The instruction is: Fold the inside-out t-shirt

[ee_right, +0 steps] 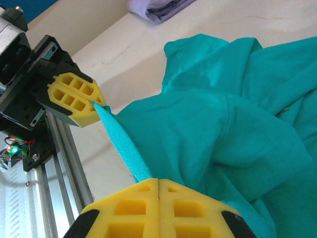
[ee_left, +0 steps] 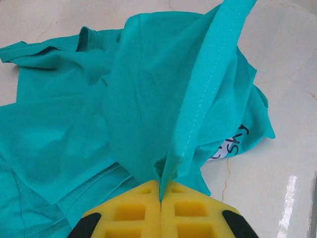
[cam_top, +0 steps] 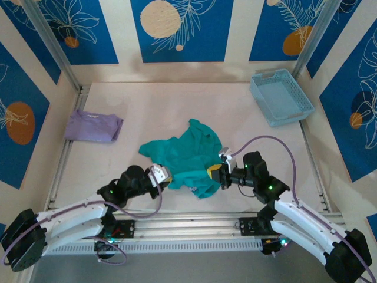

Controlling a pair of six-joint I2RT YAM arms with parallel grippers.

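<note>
From the top camera: found the inside-out t-shirt (cam_top: 188,154), soft teal cloth, bunched in a rumpled heap just below the middle of the frame on the pale, smooth table (cam_top: 177,103). Noted the left gripper (cam_top: 163,175) at the heap's lower-left edge and the right gripper (cam_top: 214,173) at its lower-right edge, both touching cloth, the grip too small to judge there. Saw a folded lavender garment (cam_top: 93,125) lying flat at the left, well apart, and a pale blue latticed plastic basket (cam_top: 280,97) at the upper right. Made out a ribbed metal rail (cam_top: 188,227) along the bottom.

From the left wrist: saw yellow honeycomb pads (ee_left: 129,213) pressed together at the bottom centre, clamped on a stitched hem (ee_left: 205,99) rising taut as a narrow ridge toward the top right. Noted loose folds spreading left and a white label (ee_left: 232,146) with dark letters at the right, partly covered by cloth.

From the right wrist: saw the yellow blocks pressed together at the bottom centre on a folded band of that hem. Followed the band up-left, stretched straight, to the left gripper's blocky yellow fingertips, likewise pinched on it. Saw the rest of the shirt draped in rounded folds across the right of the frame, with lavender cloth at the top edge.
</note>
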